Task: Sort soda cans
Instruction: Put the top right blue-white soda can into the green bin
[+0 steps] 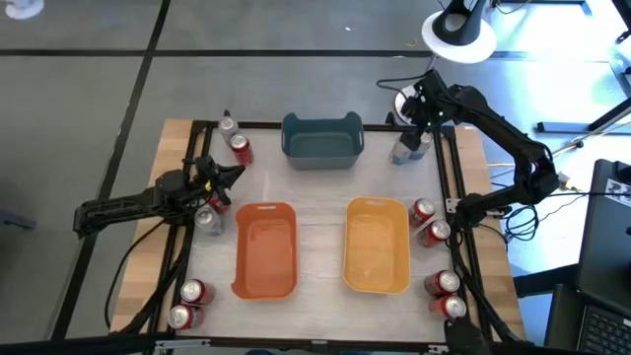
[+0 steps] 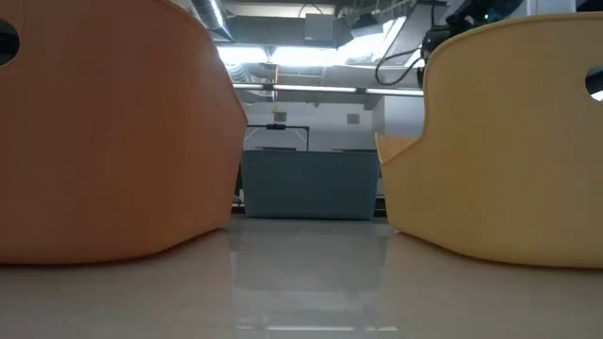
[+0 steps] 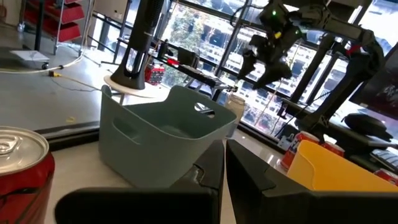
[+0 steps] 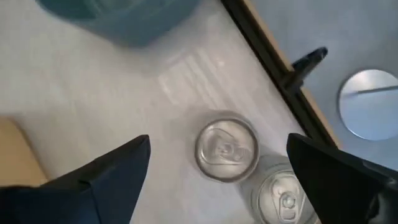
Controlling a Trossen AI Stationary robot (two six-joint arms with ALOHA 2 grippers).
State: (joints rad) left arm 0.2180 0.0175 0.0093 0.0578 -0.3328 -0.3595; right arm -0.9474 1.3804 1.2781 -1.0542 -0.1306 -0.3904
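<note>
My right gripper (image 1: 414, 116) is open above two silver-grey cans (image 1: 405, 148) that stand upright at the table's far right, beside the grey-blue bin (image 1: 320, 138). In the right wrist view its fingers (image 4: 219, 146) stand apart over one can's top (image 4: 227, 149); the other can (image 4: 283, 199) is beside it. My left gripper (image 1: 233, 176) is shut and empty at the table's left, near a red can (image 1: 240, 148) and a silver can (image 1: 228, 125). A red can (image 3: 18, 168) stands close beside it in the left wrist view.
An orange bin (image 1: 266, 247) and a yellow bin (image 1: 377, 245) stand side by side at the middle. More cans stand at the left (image 1: 209, 217), near left (image 1: 189, 304), right (image 1: 428, 221) and near right (image 1: 446, 294). A black frame (image 1: 454, 177) runs along the table's edges.
</note>
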